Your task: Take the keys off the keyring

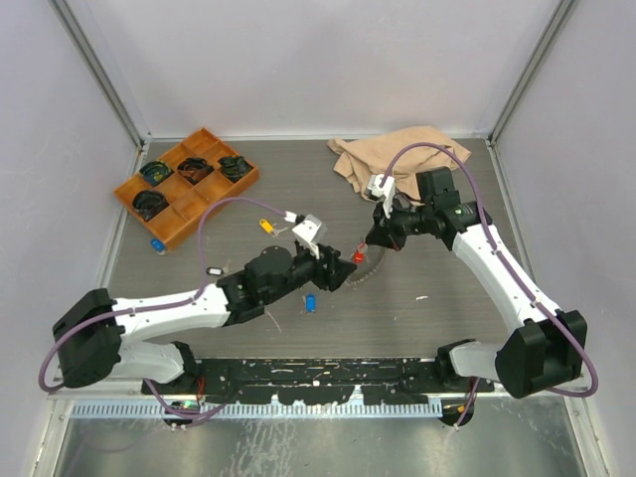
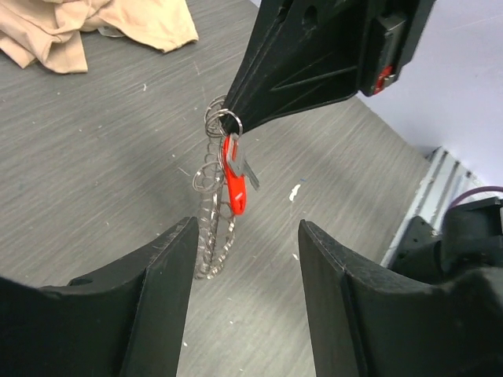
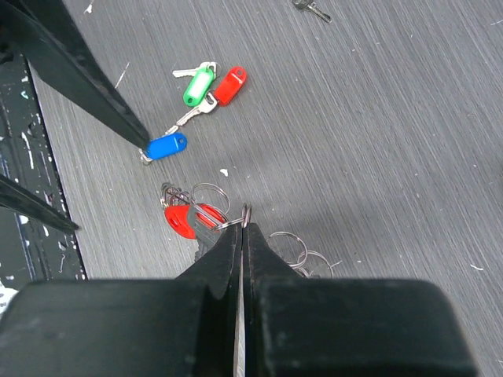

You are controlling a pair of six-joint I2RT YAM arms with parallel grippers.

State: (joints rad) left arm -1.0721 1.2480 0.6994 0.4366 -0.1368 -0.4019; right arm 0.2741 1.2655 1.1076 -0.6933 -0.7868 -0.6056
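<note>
My right gripper is shut on a small loop of the silvery keyring and holds it up, so it hangs above the table. A red key still hangs on the keyring just below the fingertips. My left gripper is open and empty, its fingers either side of the hanging ring, not touching it. Loose on the table lie a blue key, a green key, a second red key and a yellow key.
An orange compartment tray with dark coiled bundles stands at the back left, a small blue thing beside it. A tan cloth lies at the back middle. A small dark tag lies just behind my left arm.
</note>
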